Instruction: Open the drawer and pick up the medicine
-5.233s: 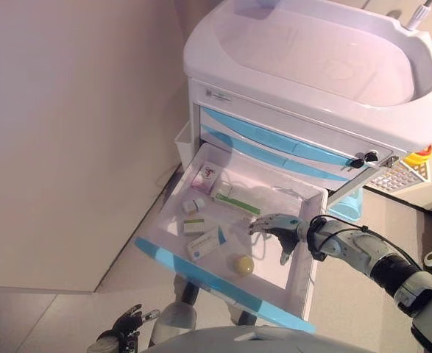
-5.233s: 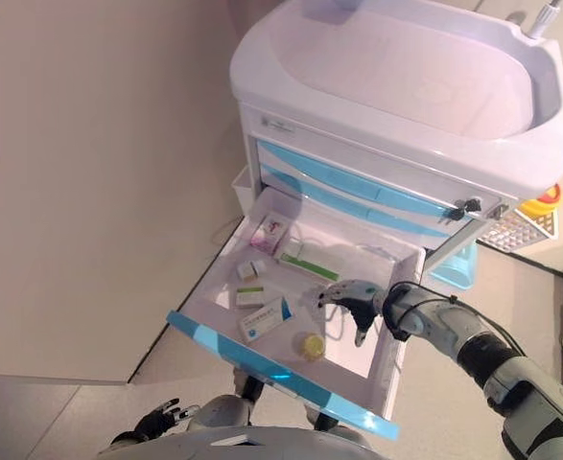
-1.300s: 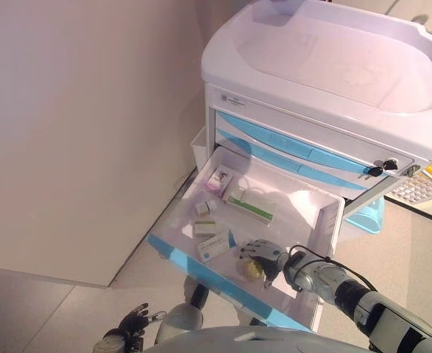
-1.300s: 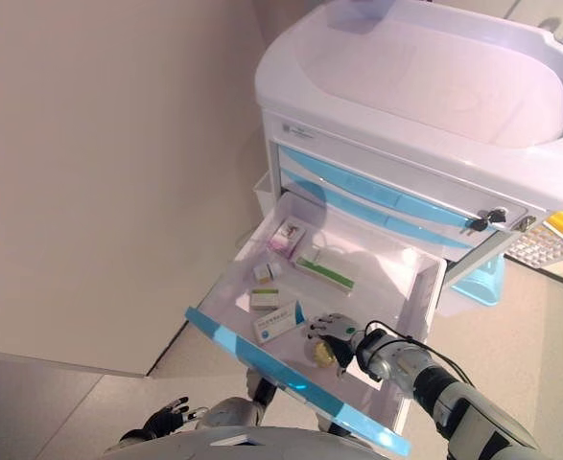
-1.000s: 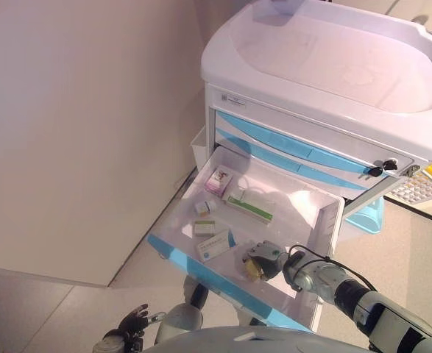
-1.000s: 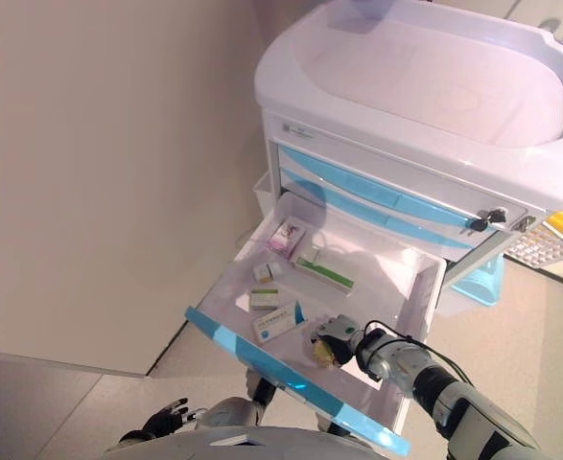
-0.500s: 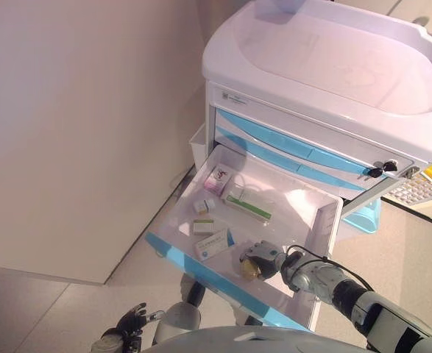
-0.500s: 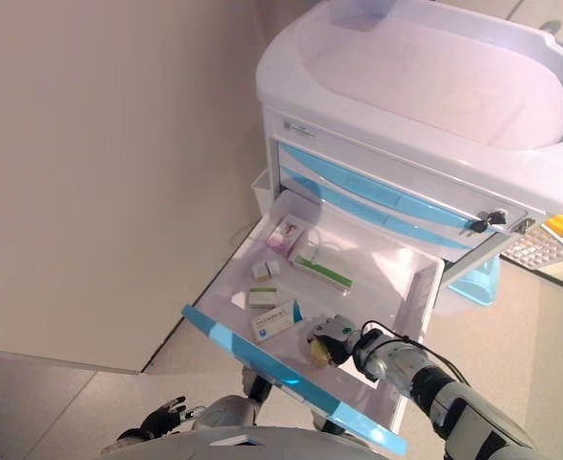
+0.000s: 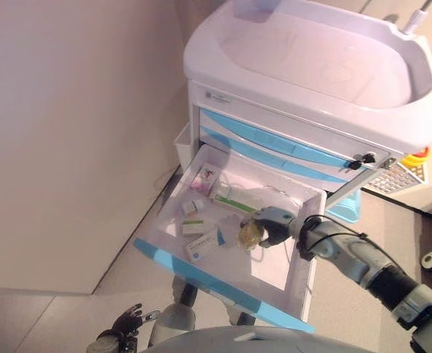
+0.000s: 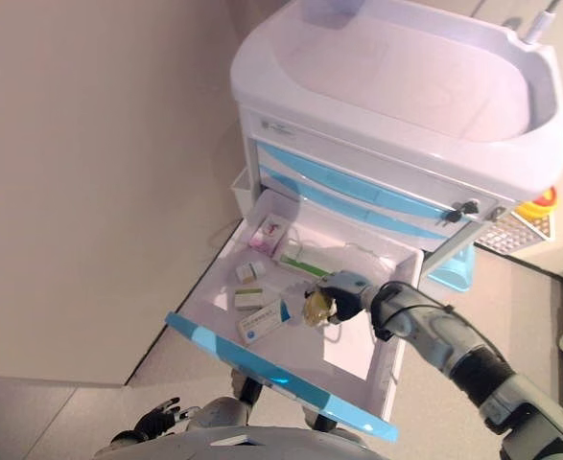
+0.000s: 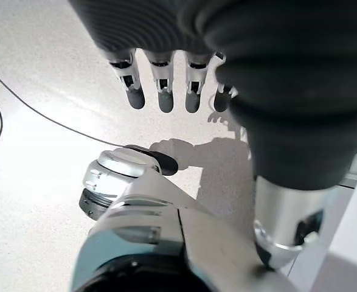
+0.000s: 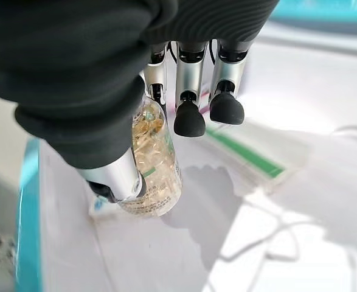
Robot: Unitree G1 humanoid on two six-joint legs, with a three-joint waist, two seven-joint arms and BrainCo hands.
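**A:** Medicine first: where is it? Start from the biggest thing.

**B:** A white medical cart with pale blue drawer fronts [image 9: 304,103] stands against a beige wall. Its lowest white drawer with a blue front edge [image 9: 223,283] is pulled wide out. Above the drawer floor, the right hand [image 9: 273,225] holds a small clear bottle of yellow capsules [image 12: 152,164], clamped between thumb and fingers and, as far as I can judge, clear of the floor.

**A:** What could go wrong from here?

**B:** The bottle is smooth and round, and the thumb looks to bear on one side only. If the grip slackens or the wrist tips, I judge it could slide out and drop back among the packs, or onto the ground. The hand also hangs close to the drawer's right wall, so a careless lift could knock it.

**A:** What else does the drawer hold?

**B:** A long white carton with a green stripe [image 9: 236,201] near the back, a white box with a blue label [image 9: 203,246] near the front, a small pink-and-white box [image 9: 204,176] at the back left, and two smaller white packs between them, one with a green band [image 9: 194,226].

**A:** And the other hand?

**B:** The left hand [image 11: 166,85] hangs low beside the body, fingers slack and empty.
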